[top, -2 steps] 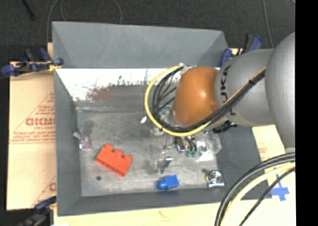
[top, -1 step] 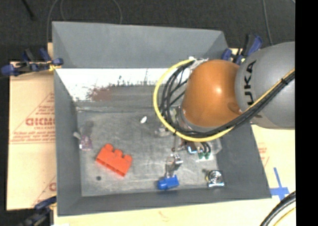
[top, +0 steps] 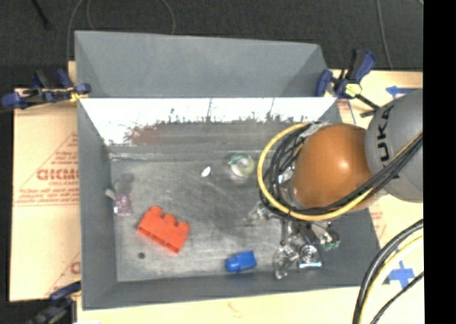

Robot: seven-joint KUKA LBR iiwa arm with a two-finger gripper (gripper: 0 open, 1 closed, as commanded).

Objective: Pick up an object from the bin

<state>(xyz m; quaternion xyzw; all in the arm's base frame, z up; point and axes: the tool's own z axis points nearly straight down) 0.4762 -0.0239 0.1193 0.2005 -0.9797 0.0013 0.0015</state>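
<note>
My gripper (top: 298,257) hangs low at the bin's front right, its metal fingers close to the floor. A small blue block (top: 241,263) lies just to its left near the front wall. A red toy brick (top: 164,228) rests further left on the floor. Whether anything sits between the fingers is hidden by the metal parts.
A clear roundish thing (top: 241,165) and a small white bit (top: 206,171) lie toward the back middle. A pale purplish small thing (top: 122,204) sits at the left side. A tiny dark speck (top: 141,255) lies near the front left.
</note>
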